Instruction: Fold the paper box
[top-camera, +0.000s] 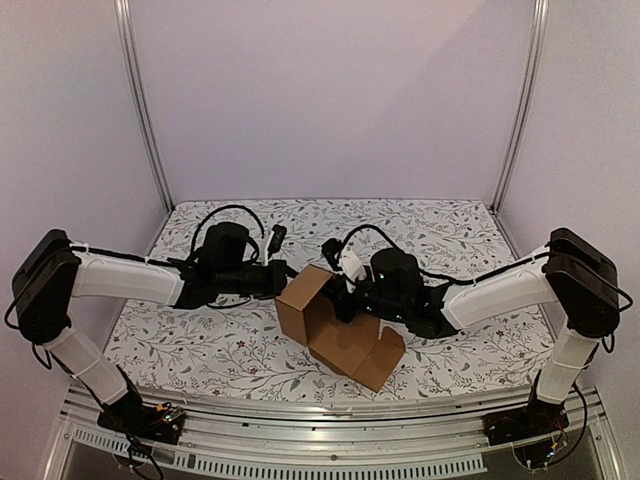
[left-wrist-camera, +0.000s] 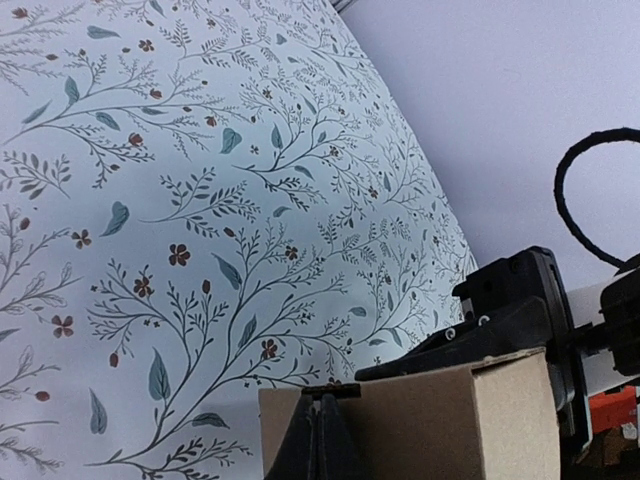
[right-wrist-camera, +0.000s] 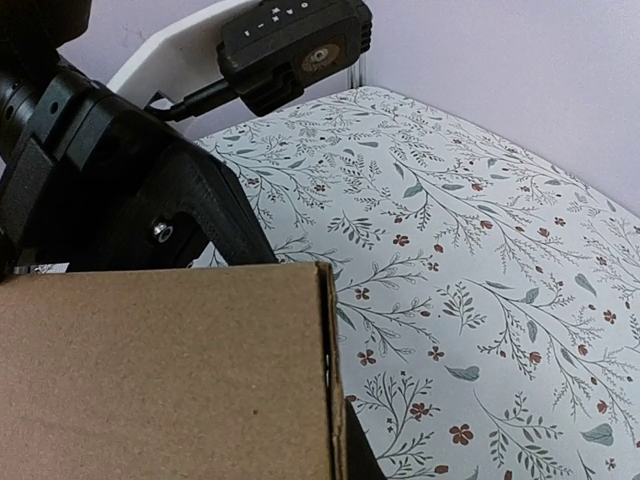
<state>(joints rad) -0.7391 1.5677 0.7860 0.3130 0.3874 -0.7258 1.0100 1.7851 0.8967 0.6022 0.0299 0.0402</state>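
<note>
A: Where is the box at this moment?

B: The box stands about the middle of the counter, only half formed. Its near flap lies low, toward the right. A taller wall rises a little farther, at the left.

A: And the pincers?

B: The left pincer is clenched at the top edge of that left wall. In its wrist view the fingers meet with no gap. Whether card is pinched between them, I cannot tell. The right pincer is clenched too, just beside the inner side of the box. In its own view card hides the fingers, so a grip I cannot confirm.

A: How to do this step well?

B: I think the walls must be brought square. The left one should only steady its wall. The right one should press slowly near the crease, not on the middle of a panel, so that the card does not buckle.
</note>
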